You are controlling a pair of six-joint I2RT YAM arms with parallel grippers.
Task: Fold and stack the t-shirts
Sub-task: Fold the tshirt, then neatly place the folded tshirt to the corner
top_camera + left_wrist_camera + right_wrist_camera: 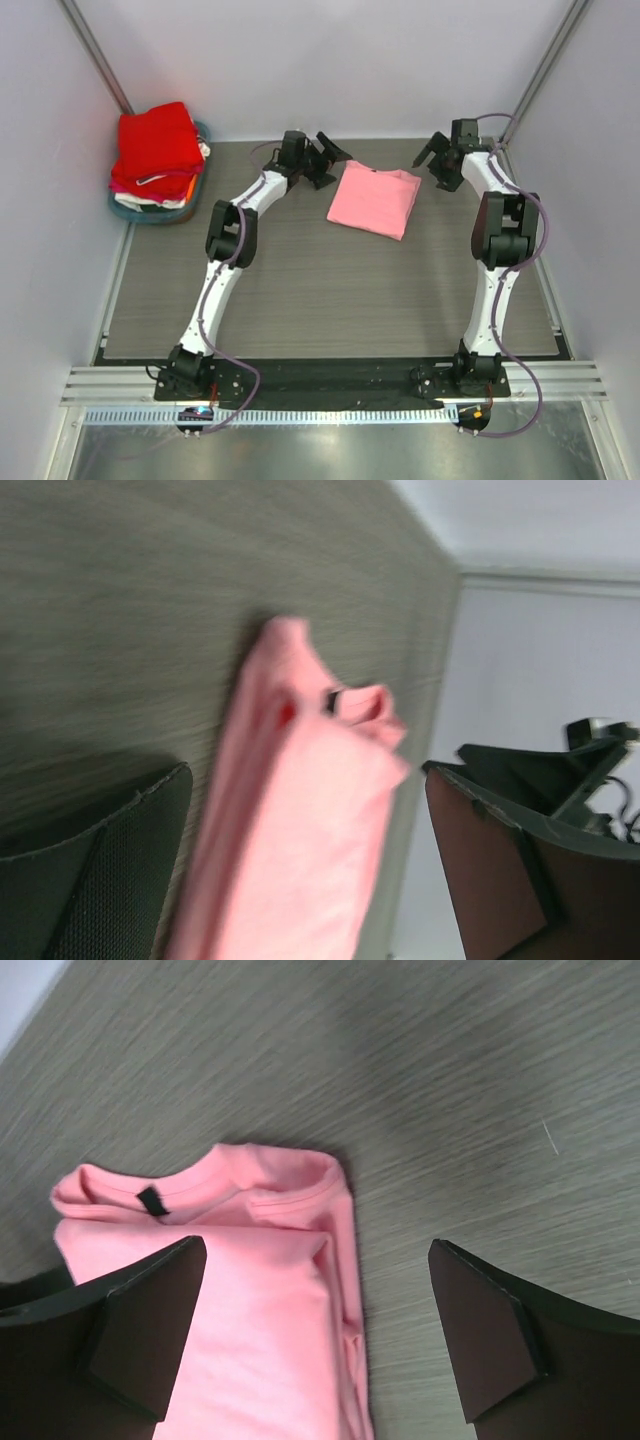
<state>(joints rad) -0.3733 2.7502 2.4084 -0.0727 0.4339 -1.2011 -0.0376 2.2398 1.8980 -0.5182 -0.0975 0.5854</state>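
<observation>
The pink shirt [375,200] is lying folded. The left gripper [331,162] and right gripper [434,166] are flanking it, jaws wide open, holding nothing. Next, probably: closing the right gripper briefly.

A grey wood-grain counter [330,290] carries a folded pink t-shirt [375,200] near its far edge and a teal tray [150,217] in its far left corner.

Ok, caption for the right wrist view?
Open right gripper looking down at the folded pink t-shirt on the grey table.
</observation>
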